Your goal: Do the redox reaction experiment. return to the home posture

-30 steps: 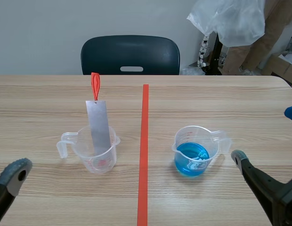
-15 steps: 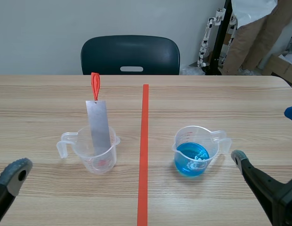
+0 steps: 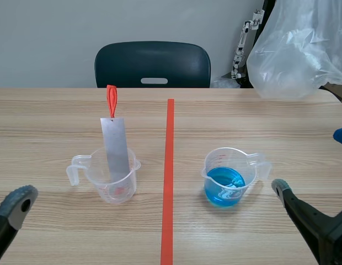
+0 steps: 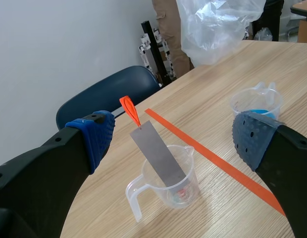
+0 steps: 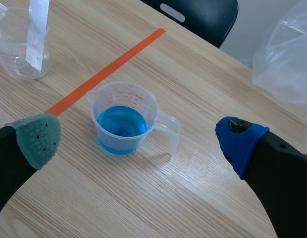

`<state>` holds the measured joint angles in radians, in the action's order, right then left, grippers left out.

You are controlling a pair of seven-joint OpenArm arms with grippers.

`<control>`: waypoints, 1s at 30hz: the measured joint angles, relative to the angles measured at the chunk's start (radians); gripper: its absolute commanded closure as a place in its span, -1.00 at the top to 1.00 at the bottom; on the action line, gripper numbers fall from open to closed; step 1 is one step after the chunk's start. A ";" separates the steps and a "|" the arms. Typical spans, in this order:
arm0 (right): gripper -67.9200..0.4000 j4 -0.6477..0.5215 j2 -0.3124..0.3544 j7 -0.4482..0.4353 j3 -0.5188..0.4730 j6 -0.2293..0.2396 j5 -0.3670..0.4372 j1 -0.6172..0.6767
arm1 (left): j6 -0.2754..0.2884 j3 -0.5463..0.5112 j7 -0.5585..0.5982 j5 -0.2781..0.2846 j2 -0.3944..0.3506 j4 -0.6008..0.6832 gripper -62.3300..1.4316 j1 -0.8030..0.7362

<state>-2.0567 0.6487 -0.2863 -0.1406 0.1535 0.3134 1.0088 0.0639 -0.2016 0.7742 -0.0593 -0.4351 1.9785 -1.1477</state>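
A clear beaker (image 3: 111,182) left of the tape line holds a grey metal strip (image 3: 116,148) with an orange-red cord loop on its top end; the strip leans in the beaker (image 4: 177,176). Right of the line, a second clear beaker (image 3: 228,178) holds blue liquid (image 5: 122,126). My left gripper (image 4: 176,136) is open, above the table at the near left, well short of the strip's beaker. Above the table at the near right, my right gripper (image 5: 138,136) is open too, with the blue beaker (image 5: 125,116) ahead between its fingers but not touched.
A dark blue chair (image 3: 153,64) stands behind the table's far edge. A large clear plastic bag (image 3: 300,49) hangs over the far right corner. A blue object (image 3: 341,134) shows at the right edge. The orange-red tape line (image 3: 168,176) runs down the table's middle.
The plastic bag and the person behind the far right corner have shifted; the bag now hangs lower over the corner. Both arms and both beakers have stayed put.
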 measured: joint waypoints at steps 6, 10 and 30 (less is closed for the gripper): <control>1.00 0.000 0.000 0.000 -0.029 0.000 0.000 -0.003 | 0.000 0.000 0.000 0.000 0.000 0.000 0.64 0.000; 1.00 0.000 0.000 0.000 -0.029 0.000 0.000 -0.003 | 0.000 0.000 0.000 0.000 0.000 0.000 0.64 0.000; 1.00 -0.001 0.000 0.068 -0.029 0.000 0.000 -0.003 | 0.000 0.000 0.000 0.000 0.000 0.000 0.64 0.000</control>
<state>-2.0579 0.6487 -0.2188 -0.1692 0.1539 0.3138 1.0061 0.0639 -0.2016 0.7742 -0.0593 -0.4351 1.9785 -1.1477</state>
